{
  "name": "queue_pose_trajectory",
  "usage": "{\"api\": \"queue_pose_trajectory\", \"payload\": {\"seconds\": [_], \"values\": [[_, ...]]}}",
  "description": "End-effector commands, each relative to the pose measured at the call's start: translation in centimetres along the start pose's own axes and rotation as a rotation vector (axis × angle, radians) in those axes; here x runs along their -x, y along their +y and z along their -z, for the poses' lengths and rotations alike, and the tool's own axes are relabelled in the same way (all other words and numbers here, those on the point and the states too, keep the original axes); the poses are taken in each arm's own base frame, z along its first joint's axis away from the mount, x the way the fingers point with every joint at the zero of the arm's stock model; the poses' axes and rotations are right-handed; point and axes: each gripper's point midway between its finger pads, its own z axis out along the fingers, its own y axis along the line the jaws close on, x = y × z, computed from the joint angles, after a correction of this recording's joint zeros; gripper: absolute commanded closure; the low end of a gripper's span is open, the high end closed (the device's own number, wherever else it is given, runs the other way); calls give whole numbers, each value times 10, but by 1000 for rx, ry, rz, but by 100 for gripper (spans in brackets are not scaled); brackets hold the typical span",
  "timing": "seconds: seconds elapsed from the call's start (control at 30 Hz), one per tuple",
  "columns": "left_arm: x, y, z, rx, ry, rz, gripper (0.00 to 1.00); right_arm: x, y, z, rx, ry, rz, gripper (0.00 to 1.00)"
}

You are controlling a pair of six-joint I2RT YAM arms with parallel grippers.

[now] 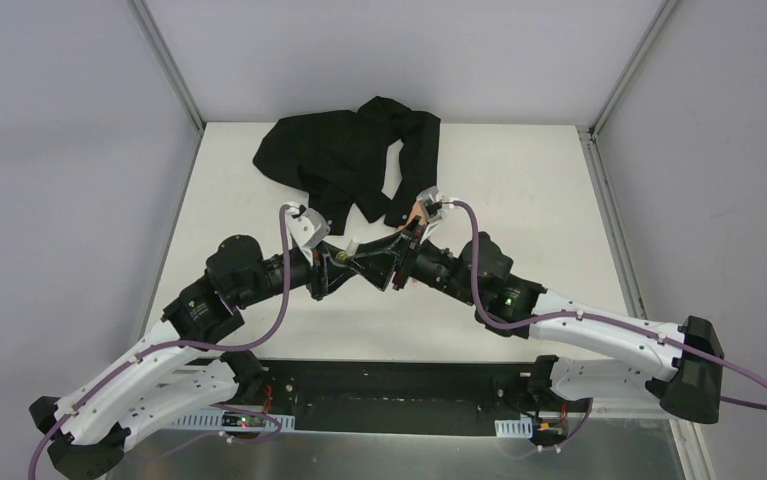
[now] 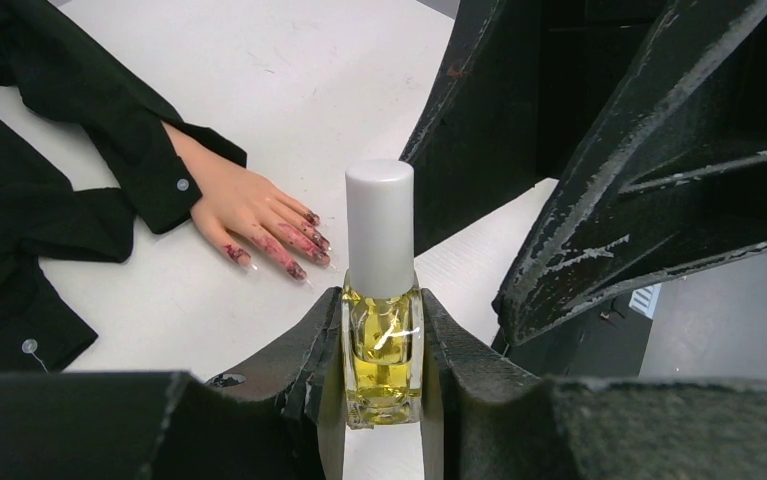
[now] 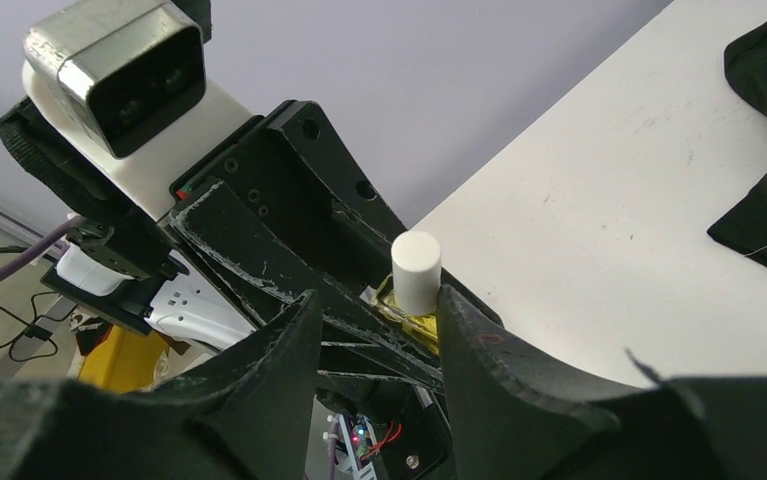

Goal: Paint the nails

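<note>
My left gripper (image 2: 381, 322) is shut on a small glass bottle of yellowish polish (image 2: 382, 360) with a white cap (image 2: 379, 225), held upright. The mannequin hand (image 2: 244, 205) lies flat on the table to the left beyond it, in a black sleeve (image 2: 149, 165). Its nails (image 2: 297, 270) are dark red-purple, with smears along the fingers. My right gripper (image 3: 379, 300) is open, and the cap (image 3: 416, 268) stands just past its tips, close to the right finger. In the top view both grippers (image 1: 351, 262) (image 1: 387, 262) meet at mid-table, near the hand (image 1: 416, 212).
A black garment (image 1: 344, 155) is spread over the far middle of the white table (image 1: 519, 200). The right gripper's fingers (image 2: 639, 170) fill the right side of the left wrist view. The table is walled on the left, right and back.
</note>
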Motion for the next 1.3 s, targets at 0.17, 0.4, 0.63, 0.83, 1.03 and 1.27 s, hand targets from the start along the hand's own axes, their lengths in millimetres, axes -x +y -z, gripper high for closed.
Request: {"api": "queue_pose_trajectory", "payload": {"seconds": [0.17,0.4,0.63,0.83,1.03,1.27], "values": [[8,-2,-4,-19,-25,-9,100,26,32,-4,103,-68,19,56],[3,-8,-9,-56,3,3,100,25,33,-6,106,-71,20,58],[1,-7,-11,-57,13,9,100,26,34,-5,106,-74,22,62],[1,-8,-10,-58,10,7,100,28,26,-5,65,-89,23,86],[1,-9,-11,-69,14,5,100,32,23,-1,39,-94,36,100],[-1,-31,-10,-198,37,-3,100,29,46,19,170,-59,111,100]]}}
